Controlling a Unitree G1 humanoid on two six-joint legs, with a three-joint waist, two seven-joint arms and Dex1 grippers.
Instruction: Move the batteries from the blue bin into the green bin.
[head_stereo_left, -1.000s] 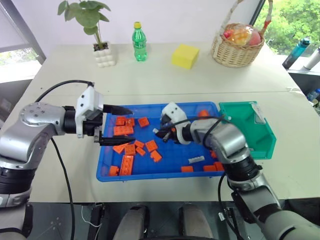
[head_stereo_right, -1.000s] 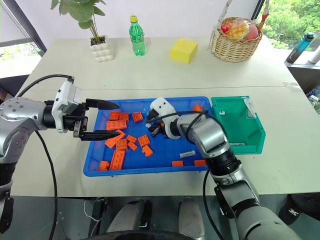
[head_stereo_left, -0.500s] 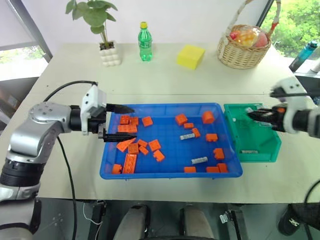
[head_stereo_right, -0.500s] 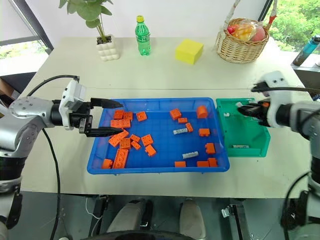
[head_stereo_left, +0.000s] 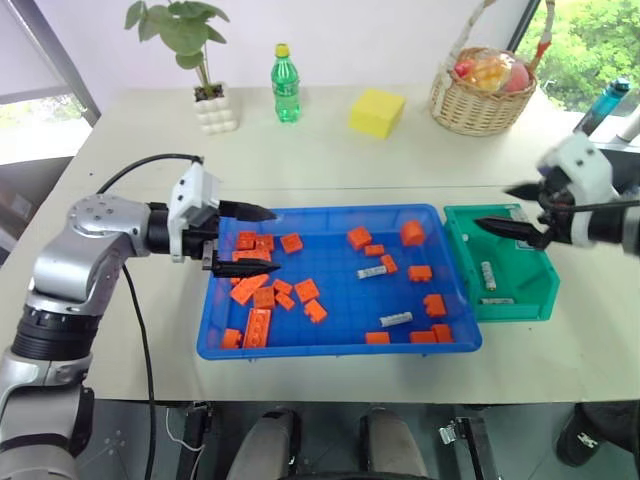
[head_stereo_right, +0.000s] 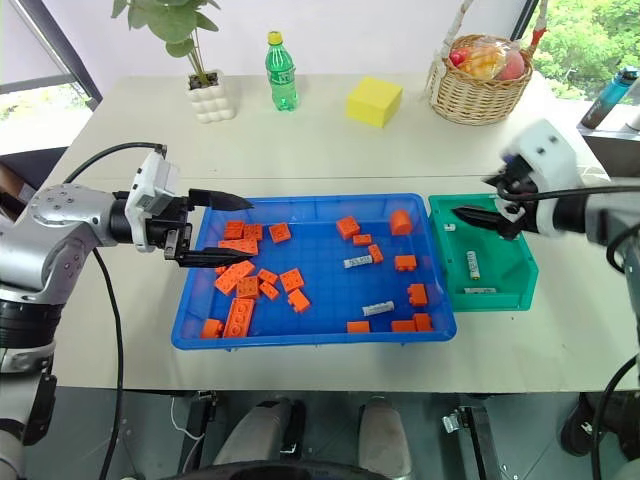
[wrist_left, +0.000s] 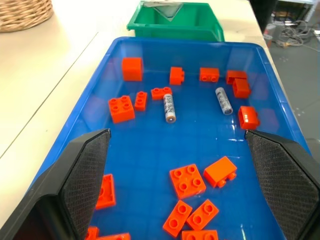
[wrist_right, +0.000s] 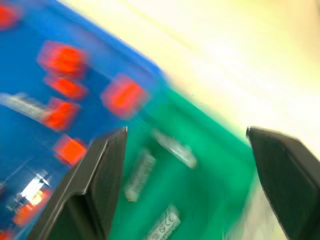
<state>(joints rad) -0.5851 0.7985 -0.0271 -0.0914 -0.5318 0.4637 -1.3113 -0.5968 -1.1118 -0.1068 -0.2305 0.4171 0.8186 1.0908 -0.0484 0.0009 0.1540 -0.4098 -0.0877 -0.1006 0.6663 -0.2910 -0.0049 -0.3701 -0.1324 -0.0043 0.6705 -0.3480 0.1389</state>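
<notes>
On a pale table (head_stereo_left: 330, 160), the left gripper (head_stereo_left: 250, 238) hovers over the left end of the blue bin (head_stereo_left: 340, 346), its two black fingers (wrist_left: 82, 177) spread wide apart and holding nothing. Orange toy bricks (head_stereo_left: 258, 325) lie scattered across the blue bin, thickest just beneath that gripper. Two batteries remain in the blue bin: one battery (head_stereo_left: 373, 272) right of centre, close to an orange brick, and a second battery (head_stereo_left: 396, 320) nearer the front wall. Both lie flat on the bin floor, apart from each other.

Just beside the blue bin's right end stands the green bin (head_stereo_left: 520, 308), the two nearly touching. A third battery (head_stereo_left: 487, 275) lies on the green bin's floor, and another small pale piece (head_stereo_left: 497, 301) lies near the front wall, too small to make out. The right gripper (head_stereo_left: 510, 208) hangs above the green bin's back half, its fingers pointing toward the blue bin and standing wide apart, empty; the right wrist view, blurred, shows the battery lying below between the parted fingers (wrist_right: 97, 170).

Along the far edge of the table stand a potted plant (head_stereo_left: 205, 75), a green bottle (head_stereo_left: 285, 83), a yellow sponge block (head_stereo_left: 376, 112) and a wicker basket (head_stereo_left: 485, 95) of fruit.
</notes>
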